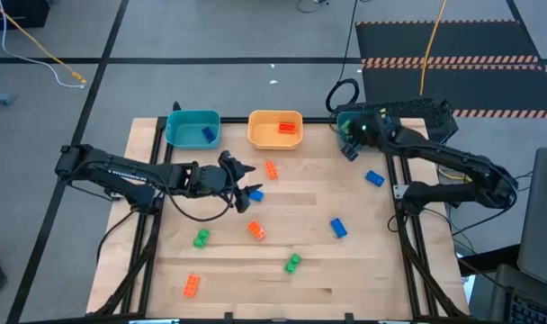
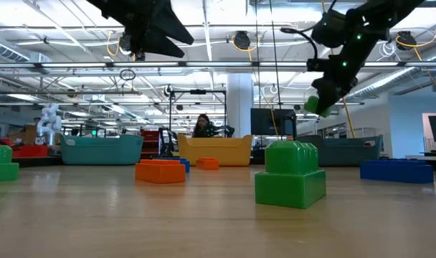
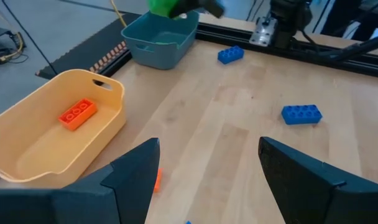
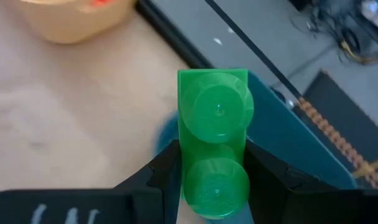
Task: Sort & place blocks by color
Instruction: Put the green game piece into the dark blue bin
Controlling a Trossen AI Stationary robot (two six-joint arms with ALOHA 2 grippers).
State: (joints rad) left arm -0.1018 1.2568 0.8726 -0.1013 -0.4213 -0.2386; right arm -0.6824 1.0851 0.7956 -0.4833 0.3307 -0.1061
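Right wrist view has the right claw (image 4: 215, 180) clamped on a green block (image 4: 215, 143) over the far-right teal tray (image 4: 301, 140); center it inside before releasing. Left claw (image 3: 204, 171) hangs part open, empty, mid-counter (image 1: 345, 270).

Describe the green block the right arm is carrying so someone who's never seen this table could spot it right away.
Start at the dark teal tray at the table's far right corner, beside the orange tray. The right gripper hangs over it, jaws shut on the green block. It is the only block off the table; the other green blocks lie on the wood.
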